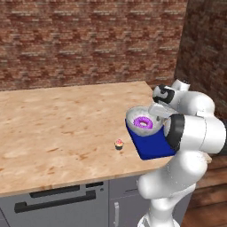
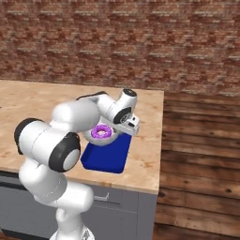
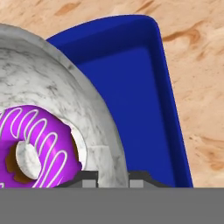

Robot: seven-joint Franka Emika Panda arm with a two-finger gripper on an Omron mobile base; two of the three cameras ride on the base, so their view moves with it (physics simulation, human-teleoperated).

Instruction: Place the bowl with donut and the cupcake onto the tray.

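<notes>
My gripper [image 3: 113,178] is shut on the rim of the light-grey marbled bowl [image 3: 52,87], its fingers on either side of the rim. The purple frosted donut [image 3: 43,140] lies inside the bowl. The bowl [image 1: 134,114] with the donut [image 1: 143,123] sits over the far end of the deep-blue tray [image 1: 150,148], partly past its edge; I cannot tell whether it touches. The gripper [image 1: 156,116] is at the bowl's right side. A small cupcake [image 1: 119,144] stands on the counter just left of the tray. From the right I see the donut [image 2: 101,131] and the tray [image 2: 107,158].
The wooden counter [image 1: 53,119] stretches left of the tray, with a brick wall [image 1: 88,40] behind it. The tray lies close to the counter's front edge and right end [image 2: 157,140]. Grey drawers [image 1: 57,201] are below.
</notes>
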